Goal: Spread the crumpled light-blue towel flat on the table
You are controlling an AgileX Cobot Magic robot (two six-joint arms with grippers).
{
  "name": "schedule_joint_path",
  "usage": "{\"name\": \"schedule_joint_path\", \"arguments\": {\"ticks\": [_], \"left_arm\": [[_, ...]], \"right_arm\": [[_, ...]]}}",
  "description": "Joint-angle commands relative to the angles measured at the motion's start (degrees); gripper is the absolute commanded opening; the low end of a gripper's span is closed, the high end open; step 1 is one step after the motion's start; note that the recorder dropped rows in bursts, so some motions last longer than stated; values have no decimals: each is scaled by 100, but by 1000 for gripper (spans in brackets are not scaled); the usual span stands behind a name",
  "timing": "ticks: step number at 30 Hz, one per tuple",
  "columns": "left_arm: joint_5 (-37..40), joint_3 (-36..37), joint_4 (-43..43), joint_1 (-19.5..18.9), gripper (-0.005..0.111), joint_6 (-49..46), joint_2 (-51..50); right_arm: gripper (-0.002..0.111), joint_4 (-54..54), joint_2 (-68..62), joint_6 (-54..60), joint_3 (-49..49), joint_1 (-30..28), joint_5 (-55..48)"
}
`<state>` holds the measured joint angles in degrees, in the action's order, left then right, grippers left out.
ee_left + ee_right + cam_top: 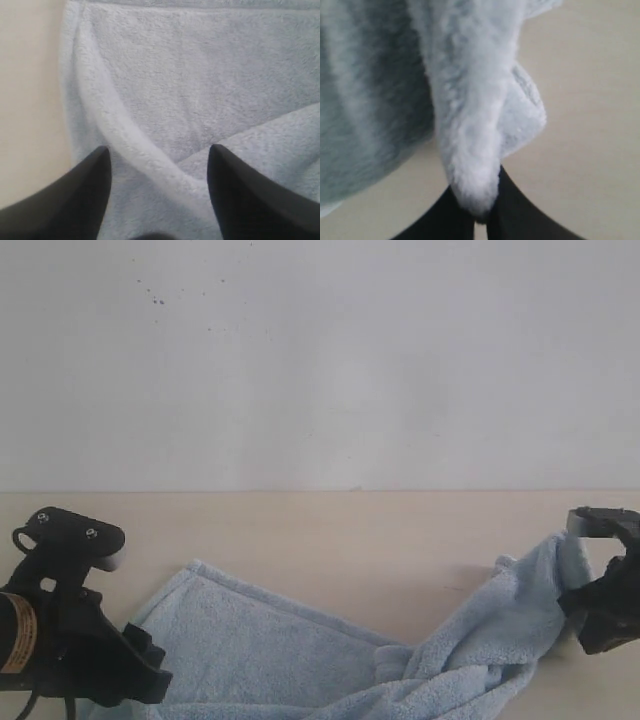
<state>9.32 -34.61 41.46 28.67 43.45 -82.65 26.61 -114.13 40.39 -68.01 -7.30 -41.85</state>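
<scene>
The pale light-blue towel [300, 650] lies partly spread on the beige table [330, 530], twisted near its middle. Its right end rises off the surface to my right gripper [580, 605], which is shut on a bunched fold of the towel [475, 150]; the two black fingers [515, 215] pinch the fold's tip. My left gripper [135, 665] sits over the towel's left part, open, its black fingers [80, 195] standing wide apart above a raised crease of the towel [130, 135], holding nothing.
An off-white speckled wall [320, 360] stands behind the table. Bare tabletop shows beyond the towel at the back and beside its left edge [30, 100]. The towel's near part runs out of the exterior view at the bottom.
</scene>
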Motion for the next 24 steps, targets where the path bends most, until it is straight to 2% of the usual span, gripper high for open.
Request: {"name": "schedule_joint_path", "arguments": {"ticks": [1, 2, 3, 5, 6, 8, 11, 13, 15, 17, 18, 20, 24], "left_arm": [[1594, -348, -47, -15, 54, -459, 729], [2085, -413, -223, -15, 54, -416, 999], [2305, -413, -362, -15, 54, -439, 1148], [3041, -402, -1108, -15, 54, -1272, 1314], [3507, -402, -1641, -15, 54, -2086, 1315], [4064, -402, -2165, -15, 53, -2600, 1315], [4555, -402, -2203, -15, 46, -2665, 1315], [4584, -392, -2203, -15, 45, -2641, 1315], [4428, -270, -2141, -15, 46, -2642, 1315], [4155, -50, -2163, -15, 55, -2642, 1315], [3791, 215, -2323, -15, 66, -2621, 1315], [3334, 522, -2507, -15, 75, -2615, 1315], [2514, 870, -2516, -15, 78, -2562, 1315]], "right_arm": [[0, 386, 732, -440, -12, -16, -1596], [0, 398, 926, -634, -131, -16, -2273], [0, 398, 987, -754, -224, -16, -2508], [0, 442, 1197, -1352, -513, -16, -2812], [0, 593, 1359, -1590, -695, -16, -2812], [0, 1294, 1691, -1556, -722, -16, -2812], [0, 3021, 2065, -658, -722, -16, -2812], [0, 3607, 2209, -383, -722, -16, -2812], [0, 3339, 2221, -358, -722, -16, -2812], [0, 2793, 2221, -426, -722, -16, -2812], [0, 2235, 2209, -539, -722, -16, -2812], [0, 1900, 2209, -769, -695, -16, -2812], [0, 1907, 2199, -875, -558, -16, -2770]]}}
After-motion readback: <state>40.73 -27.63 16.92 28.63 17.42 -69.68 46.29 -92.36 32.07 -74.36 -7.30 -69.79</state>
